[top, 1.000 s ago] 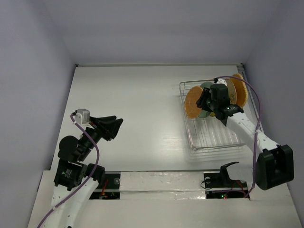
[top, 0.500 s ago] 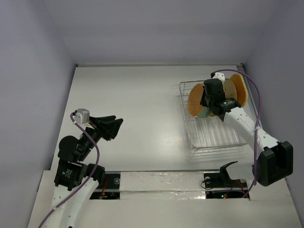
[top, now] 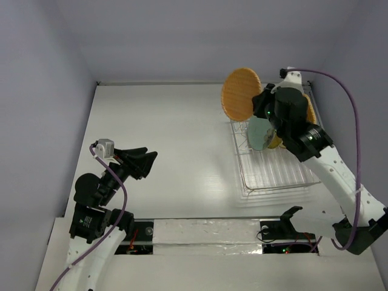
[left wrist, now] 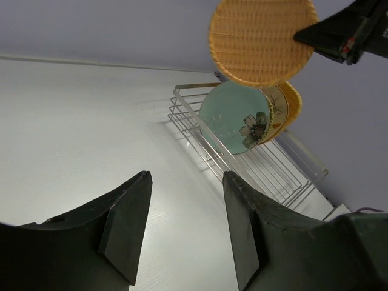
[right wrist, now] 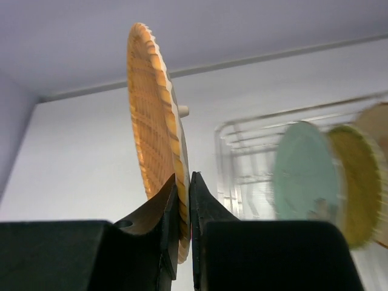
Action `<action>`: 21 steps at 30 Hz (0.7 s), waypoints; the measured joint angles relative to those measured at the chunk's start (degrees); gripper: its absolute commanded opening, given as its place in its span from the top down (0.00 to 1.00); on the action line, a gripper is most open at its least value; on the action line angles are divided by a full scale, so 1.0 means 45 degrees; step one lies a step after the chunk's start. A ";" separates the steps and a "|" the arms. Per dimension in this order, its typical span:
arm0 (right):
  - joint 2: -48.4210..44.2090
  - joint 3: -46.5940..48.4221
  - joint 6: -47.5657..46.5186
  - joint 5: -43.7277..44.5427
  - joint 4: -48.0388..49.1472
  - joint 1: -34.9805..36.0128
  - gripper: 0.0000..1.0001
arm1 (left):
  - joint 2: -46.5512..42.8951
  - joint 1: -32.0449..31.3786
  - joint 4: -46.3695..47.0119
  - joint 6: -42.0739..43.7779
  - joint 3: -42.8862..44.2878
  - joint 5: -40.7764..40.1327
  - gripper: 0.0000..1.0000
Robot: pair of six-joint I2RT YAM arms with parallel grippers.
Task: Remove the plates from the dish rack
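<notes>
Now that the right fingers [right wrist: 176, 188] have risen from the dish rack [top: 273, 176], the round orange woven plate [top: 240, 94] hangs pinched by its rim above it. The pale green plate [left wrist: 233, 118] is next. The left fingers [left wrist: 130, 224] gape wide over the desk [top: 170, 133].

Lighting: bright, diffuse.
Glare: table [top: 170, 133] washes out white.
Blur: pale green plate [right wrist: 305, 171] and dish rack [right wrist: 242, 139], right wrist view.
</notes>
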 measured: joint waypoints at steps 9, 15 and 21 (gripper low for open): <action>0.7538 0.3473 0.2346 -0.3667 0.3449 0.2759 1.00 | -0.0092 0.0015 -0.0005 0.0000 0.0000 -0.0015 0.53; 1.2211 0.5921 0.4337 -0.5503 0.4682 0.3818 1.00 | -0.0330 0.0102 0.0000 0.0000 -0.0005 -0.0092 0.53; 1.4460 0.6475 0.5969 -0.6042 0.5508 0.3832 1.00 | -0.0330 0.0102 0.0000 0.0000 -0.0005 -0.0102 0.53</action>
